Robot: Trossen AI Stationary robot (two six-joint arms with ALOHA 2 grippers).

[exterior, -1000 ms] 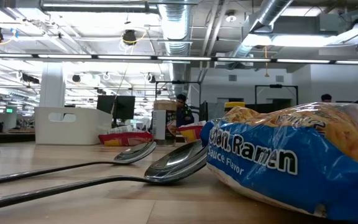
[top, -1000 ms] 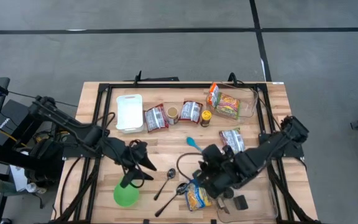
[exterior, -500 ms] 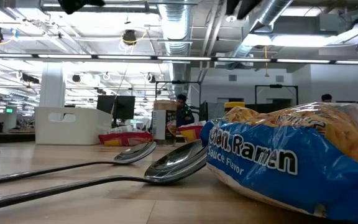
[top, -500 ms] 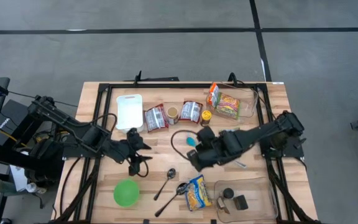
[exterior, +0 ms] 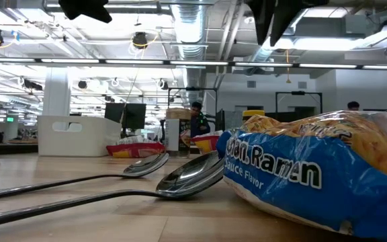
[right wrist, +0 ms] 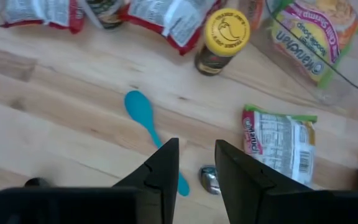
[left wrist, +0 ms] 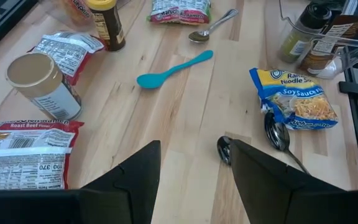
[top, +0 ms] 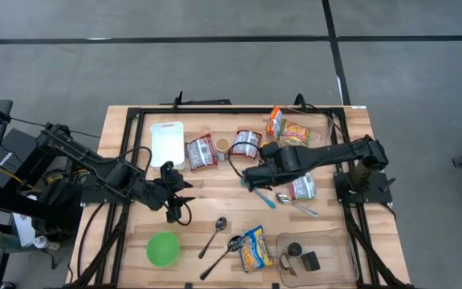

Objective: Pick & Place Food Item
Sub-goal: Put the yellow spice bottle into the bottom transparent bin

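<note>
A blue ramen packet [top: 255,249] lies flat near the table's front edge, beside two metal spoons [top: 219,234]; it fills the right of the low view [exterior: 314,175]. My right gripper [top: 249,180] hangs open and empty over a teal spoon [right wrist: 143,115] at mid-table. My left gripper [top: 184,199] is open and empty, left of centre, above the bare wood between the white tub [top: 167,143] and the green bowl [top: 163,249]. The packet also shows in the left wrist view [left wrist: 294,99].
Along the far side lie red food packets [top: 200,152], a can [top: 223,146], a yellow-lidded bottle [top: 266,150] and a clear bin [top: 321,135] with noodle packets. A green-red packet [top: 303,186] and a metal spoon [top: 291,202] lie at mid-right. A clear tray [top: 331,241] stands front right.
My right gripper has gone from beside the blue ramen packet toward the table's far edge, ending over the teal spoon; the packet stays flat where it was. My left gripper has gone from above the green bowl toward the far edge and turned.
</note>
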